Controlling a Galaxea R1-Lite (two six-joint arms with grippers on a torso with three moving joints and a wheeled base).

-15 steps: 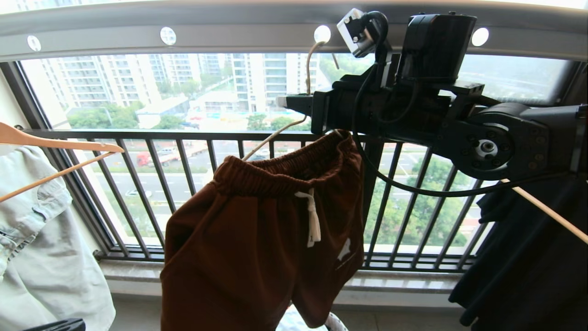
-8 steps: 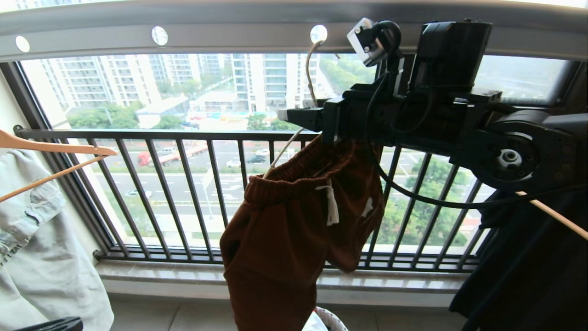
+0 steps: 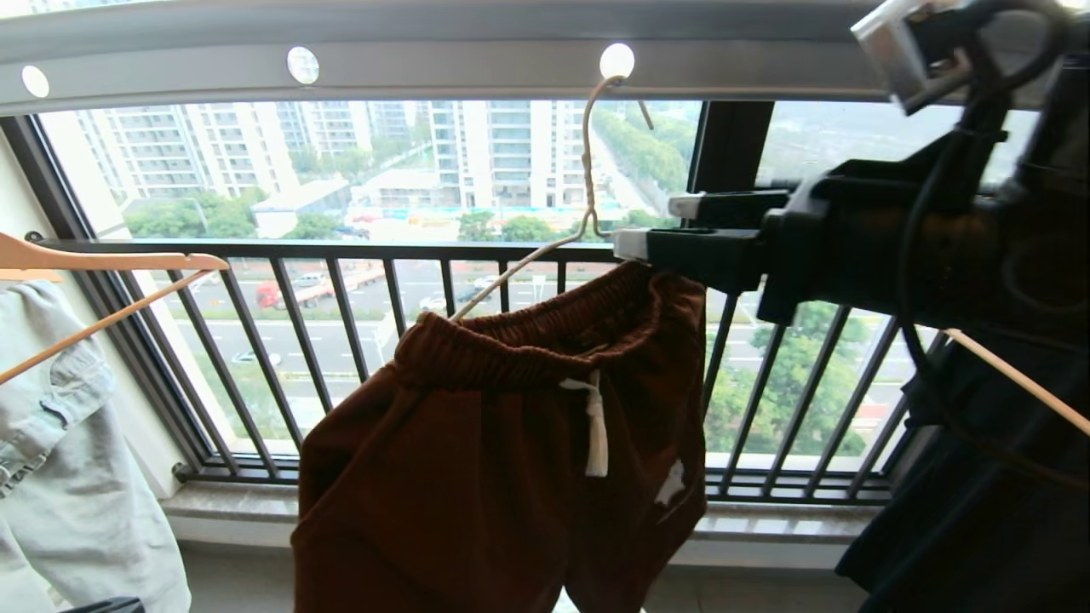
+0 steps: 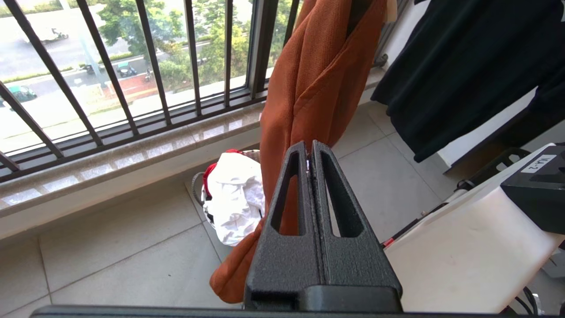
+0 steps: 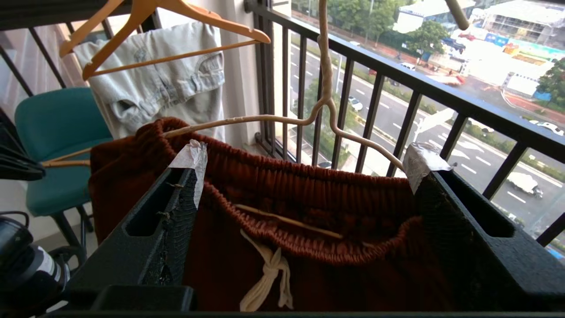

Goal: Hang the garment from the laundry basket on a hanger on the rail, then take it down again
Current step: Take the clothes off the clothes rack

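Observation:
The rust-brown garment (image 3: 511, 460) hangs by its waistband on the cream hanger (image 3: 586, 162). The hanger's hook sits in a round hole of the grey rail (image 3: 443, 72). My right gripper (image 3: 651, 226) stands open just right of the hanger's neck and touches nothing. In the right wrist view its taped fingertips (image 5: 194, 152) flank the garment's (image 5: 309, 194) waistband, with the hanger (image 5: 326, 79) beyond. My left gripper (image 4: 309, 143) is shut and empty, low down and pointing at the hanging garment (image 4: 309, 88). The laundry basket's rim (image 4: 194, 185) shows on the floor under a white cloth (image 4: 231, 194).
A wooden hanger (image 3: 111, 264) with a pale denim garment (image 3: 68, 443) hangs at the left, and a black garment (image 3: 979, 494) at the right. The black balcony railing (image 3: 341, 340) runs behind. A teal chair (image 5: 57, 132) stands by the wall. The robot's white base (image 4: 468, 247) is near the left gripper.
My right gripper has opened, let go of the hanger and drawn back to the right. The garment swung right with the hanger, then back; the hanger hangs free from the rail.

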